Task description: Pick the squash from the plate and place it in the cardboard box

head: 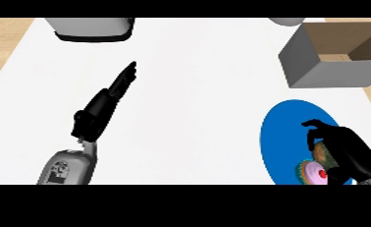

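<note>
While the right hand (pixel 346 153) curls over the squash (pixel 316 171) on the blue plate (pixel 284 137), expect slippage before the far cardboard box (pixel 319 56); left hand (pixel 109 100) rests released.

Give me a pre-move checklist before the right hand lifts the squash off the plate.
1. Right hand over the squash: ok, fingers curl down onto it.
2. Grip closed round it: cannot tell, the hand hides most of it.
3. Squash on the blue plate: ok, at its lower right.
4. Cardboard box open on top: ok, at the far right.
5. Path from plate to box: ok, bare counter between.
6. Left hand out of the way: ok, open, at the left.
</note>
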